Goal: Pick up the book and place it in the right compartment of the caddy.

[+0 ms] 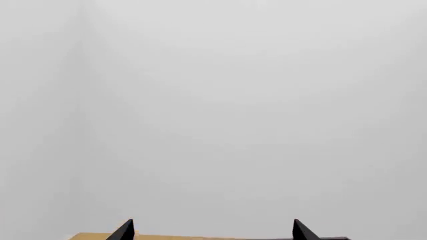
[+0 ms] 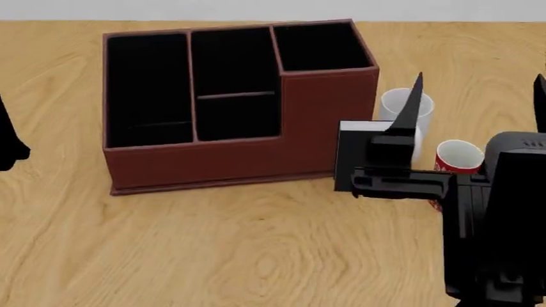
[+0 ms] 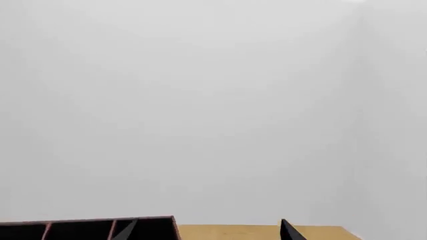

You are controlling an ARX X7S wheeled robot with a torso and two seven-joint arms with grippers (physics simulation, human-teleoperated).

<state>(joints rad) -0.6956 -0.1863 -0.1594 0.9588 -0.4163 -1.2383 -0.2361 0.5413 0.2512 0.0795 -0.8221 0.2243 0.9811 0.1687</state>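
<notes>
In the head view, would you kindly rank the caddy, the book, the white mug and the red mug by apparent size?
1. The caddy, by far the largest.
2. The book, though the right arm hides much of it.
3. The white mug, partly hidden.
4. The red mug, also partly hidden.

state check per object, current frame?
book: upright on table, beside caddy, ungrasped
caddy: all sections empty
right compartment: empty
white mug: upright
red mug: upright
right pincer: open, holding nothing
left pincer: open, holding nothing
</notes>
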